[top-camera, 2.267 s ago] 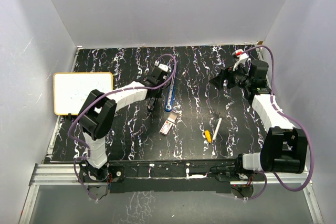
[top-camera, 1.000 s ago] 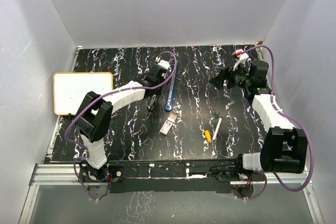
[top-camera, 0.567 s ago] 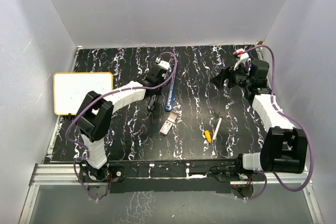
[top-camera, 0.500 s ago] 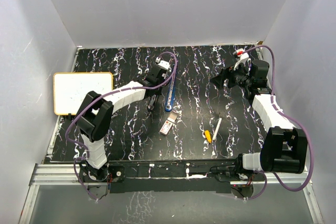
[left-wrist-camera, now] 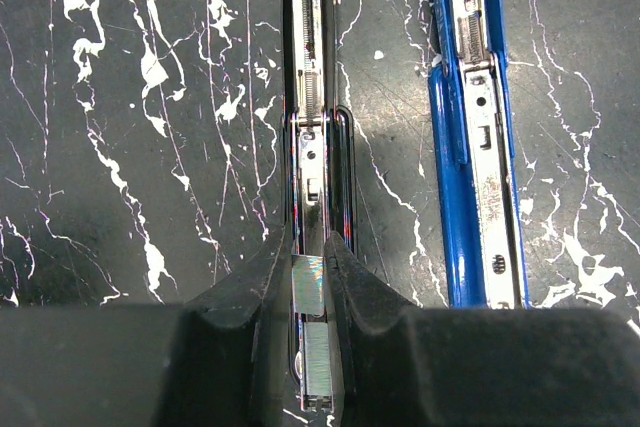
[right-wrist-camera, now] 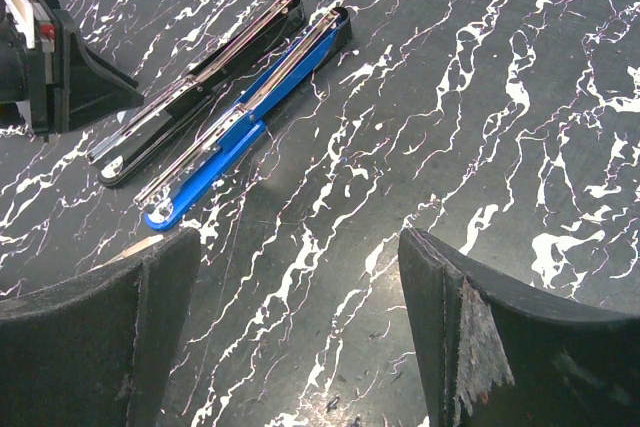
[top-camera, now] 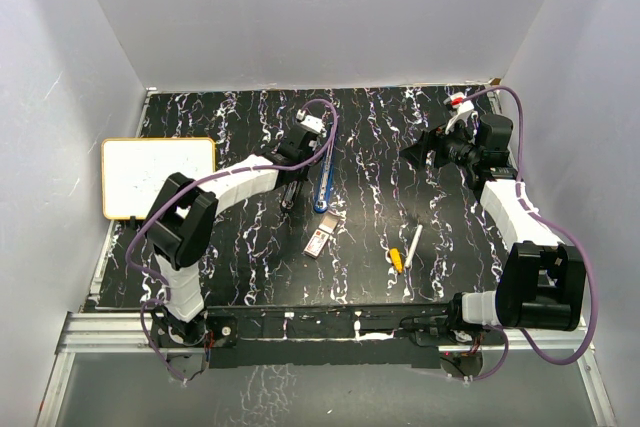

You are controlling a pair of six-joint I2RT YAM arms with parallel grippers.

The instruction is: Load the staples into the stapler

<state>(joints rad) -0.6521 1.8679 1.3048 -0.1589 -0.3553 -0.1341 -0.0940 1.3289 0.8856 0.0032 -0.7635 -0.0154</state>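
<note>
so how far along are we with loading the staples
Done: the black stapler lies opened flat with its channel exposed, and a staple strip is picked up, away from the staple box. In hand: the left gripper is shut on that strip, right over the channel. Left: seat the strip and close the stapler. The right gripper hangs open, holding nothing.

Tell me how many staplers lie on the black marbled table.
2. The black stapler, opened flat, lies left of centre; the blue stapler, opened flat, lies beside it on its right. None appears hidden.

Staples box (top-camera: pixel 319 241) before staplers (top-camera: pixel 324 182) (pen (top-camera: pixel 412 245) rightward)
</note>
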